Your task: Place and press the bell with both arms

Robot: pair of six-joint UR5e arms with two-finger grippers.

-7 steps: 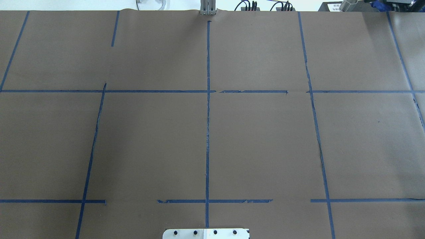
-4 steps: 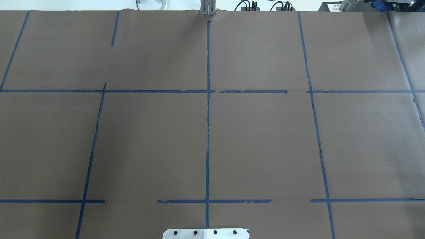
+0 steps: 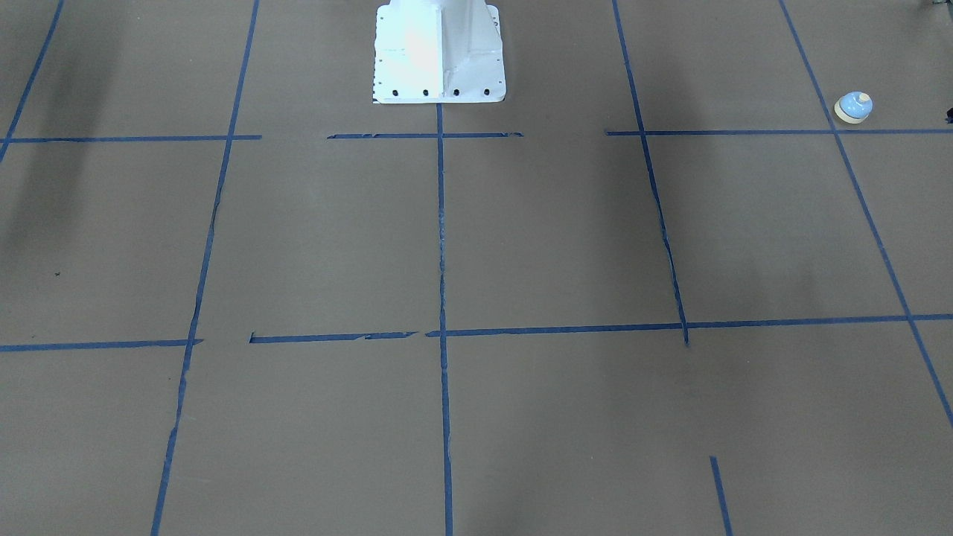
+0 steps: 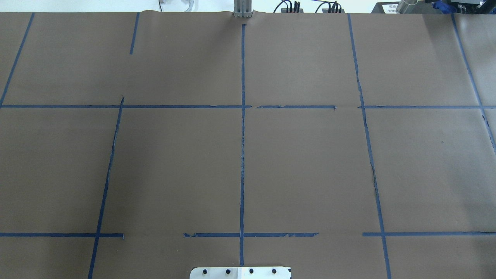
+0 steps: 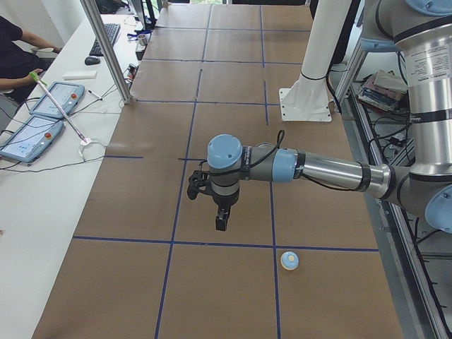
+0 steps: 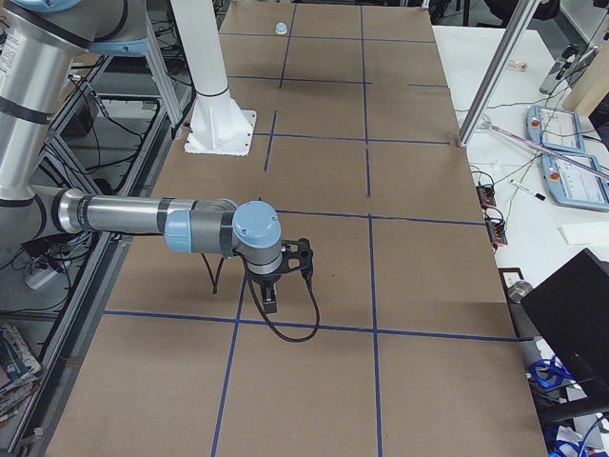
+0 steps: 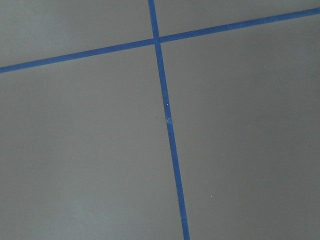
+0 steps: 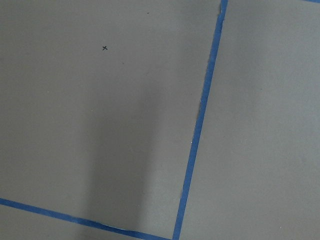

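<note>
The small light-blue bell [image 3: 853,107] with a cream base stands upright on the brown table cover, far out on the robot's left side. It also shows in the exterior left view [image 5: 289,260] and, tiny, at the far end in the exterior right view [image 6: 280,28]. My left gripper [image 5: 221,222] hangs above the table, points down, and is apart from the bell, farther from the robot than it. My right gripper [image 6: 270,303] hangs over the table's other end. Both show only in the side views, so I cannot tell if they are open or shut.
The white bolted pedestal [image 3: 439,52] stands at the robot's edge of the table and also shows in the overhead view [image 4: 240,272]. Blue tape lines [image 4: 242,135] grid the brown cover. A metal pole [image 5: 106,49] and tablets [image 5: 32,134] stand at the operators' side.
</note>
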